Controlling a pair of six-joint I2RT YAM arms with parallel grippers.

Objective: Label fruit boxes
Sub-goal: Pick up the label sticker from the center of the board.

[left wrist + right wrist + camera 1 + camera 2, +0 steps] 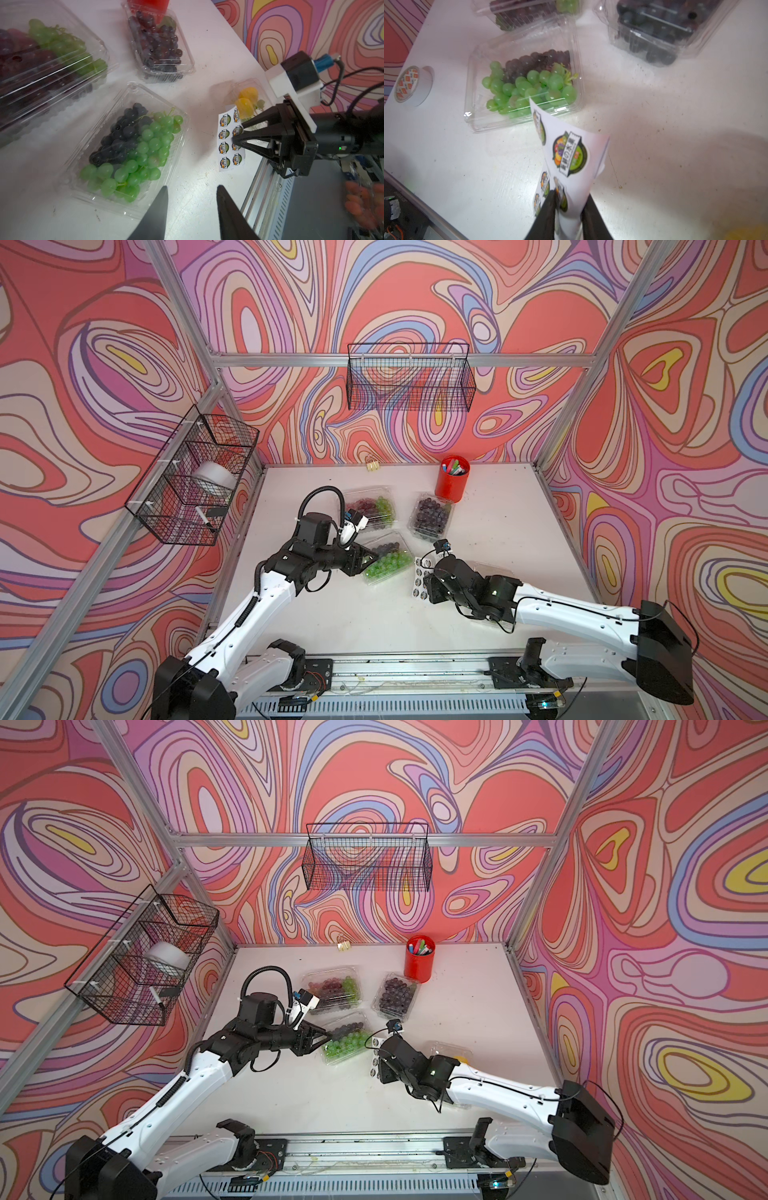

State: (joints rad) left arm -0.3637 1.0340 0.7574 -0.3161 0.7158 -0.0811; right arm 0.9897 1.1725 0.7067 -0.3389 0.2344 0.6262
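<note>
Right gripper [569,196] pinched the sheet [571,158], which was lifted and curled. Left gripper [192,190] hung empty with jaws apart, at 9 o'clock of the green box [133,145]. In a top view the sheet sat at that box's 3, purple box [395,996] at 1, mixed box [332,986] at 11, yellow box [453,1050] past the sheet, partly under the right arm. Likely a peel step: the left should nip one sticker's rim and pull slowly while the right holds the sheet firm and flat.

Bright, even light — soft shadows; wrist views hazy, left claw [192,187] out of focus.
</note>
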